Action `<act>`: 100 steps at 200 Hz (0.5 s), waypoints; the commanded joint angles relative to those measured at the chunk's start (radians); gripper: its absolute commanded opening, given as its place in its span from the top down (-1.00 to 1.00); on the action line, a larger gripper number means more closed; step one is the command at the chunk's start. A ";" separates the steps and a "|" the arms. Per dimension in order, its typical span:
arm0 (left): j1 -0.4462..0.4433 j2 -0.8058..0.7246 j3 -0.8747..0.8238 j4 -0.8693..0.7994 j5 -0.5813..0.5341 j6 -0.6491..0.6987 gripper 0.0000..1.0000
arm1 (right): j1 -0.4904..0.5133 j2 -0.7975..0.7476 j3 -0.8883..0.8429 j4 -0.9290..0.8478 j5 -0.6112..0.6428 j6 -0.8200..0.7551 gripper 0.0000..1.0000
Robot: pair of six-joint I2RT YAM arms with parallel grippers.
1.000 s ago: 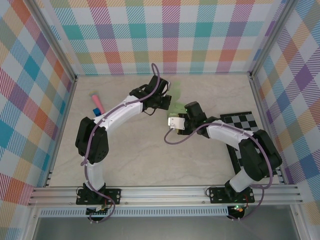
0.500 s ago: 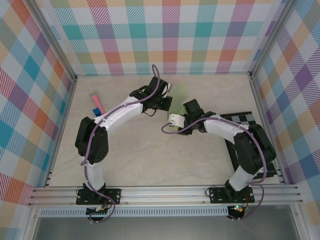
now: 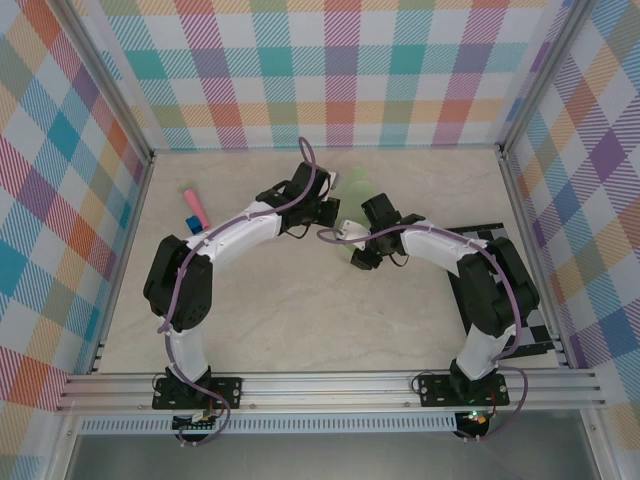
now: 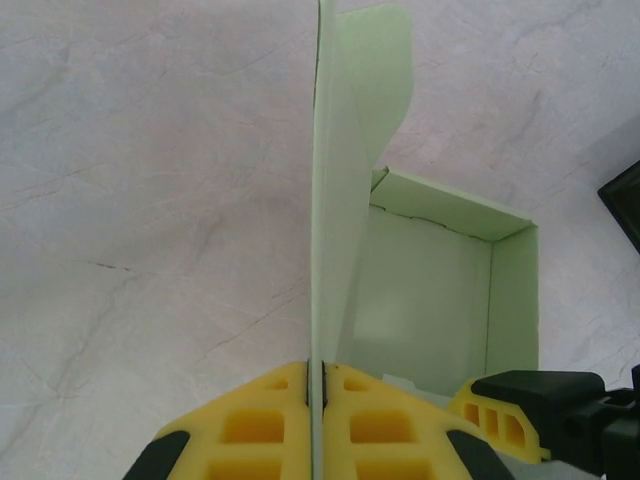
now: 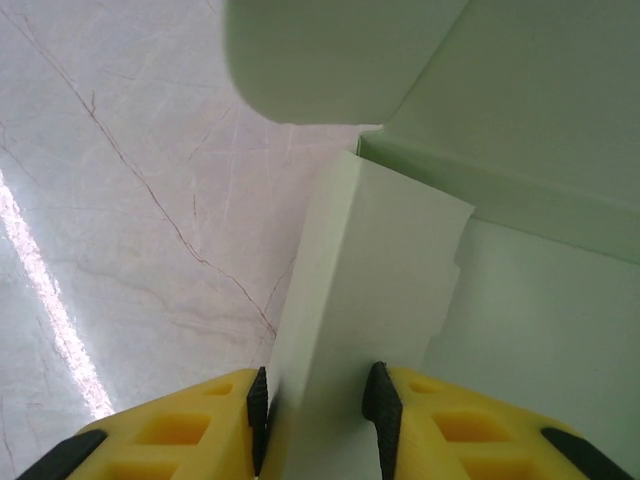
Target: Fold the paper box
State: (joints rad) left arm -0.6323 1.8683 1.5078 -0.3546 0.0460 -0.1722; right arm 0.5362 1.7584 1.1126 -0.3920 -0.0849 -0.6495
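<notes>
The paper box (image 4: 430, 300) is a pale green, half-folded tray lying on the marbled table. One tall panel with a rounded tab stands upright. My left gripper (image 4: 318, 365) is shut on the lower edge of that upright panel, seen edge-on. My right gripper (image 5: 318, 385) is closing around a folded side wall of the paper box (image 5: 380, 260), which is between its pads. From above, the paper box (image 3: 358, 183) sits mid-table with the left gripper (image 3: 330, 200) and the right gripper (image 3: 357, 248) meeting over it. One right finger (image 4: 520, 400) shows beside the tray.
A pink-and-blue stick (image 3: 192, 205) lies on the left of the table. A black-and-white checkered board (image 3: 480, 238) lies at the right, partly under the right arm. Plaid walls and metal rails (image 3: 330, 385) enclose the table.
The right gripper has turned almost in place at the box's side wall, its jaws narrowing. The left gripper has kept its hold and shifted slightly, and the box has turned with it.
</notes>
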 commanded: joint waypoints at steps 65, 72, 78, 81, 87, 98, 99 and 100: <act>0.000 -0.028 -0.084 -0.035 0.057 -0.029 1.00 | -0.002 0.115 0.084 -0.179 -0.010 0.084 0.39; 0.000 -0.029 -0.091 -0.032 0.058 -0.029 1.00 | -0.002 0.120 0.084 -0.180 -0.015 0.089 0.44; 0.000 -0.030 -0.094 -0.030 0.058 -0.029 1.00 | -0.002 0.121 0.083 -0.180 -0.020 0.094 0.46; 0.000 -0.031 -0.097 -0.028 0.058 -0.028 1.00 | -0.002 0.121 0.081 -0.177 -0.022 0.097 0.46; 0.000 -0.032 -0.102 -0.026 0.060 -0.027 1.00 | -0.002 0.123 0.080 -0.175 -0.024 0.101 0.46; 0.001 -0.039 -0.114 -0.017 0.063 -0.025 1.00 | -0.002 0.129 0.079 -0.179 -0.027 0.105 0.46; 0.001 -0.040 -0.115 -0.017 0.063 -0.025 1.00 | -0.002 0.130 0.079 -0.179 -0.028 0.107 0.46; 0.001 -0.040 -0.117 -0.015 0.065 -0.024 1.00 | -0.002 0.131 0.079 -0.179 -0.028 0.107 0.47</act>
State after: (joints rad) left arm -0.6319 1.8515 1.4403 -0.2993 0.0669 -0.1944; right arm 0.5365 1.8595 1.1786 -0.5163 -0.0750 -0.5861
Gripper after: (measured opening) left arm 0.054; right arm 0.273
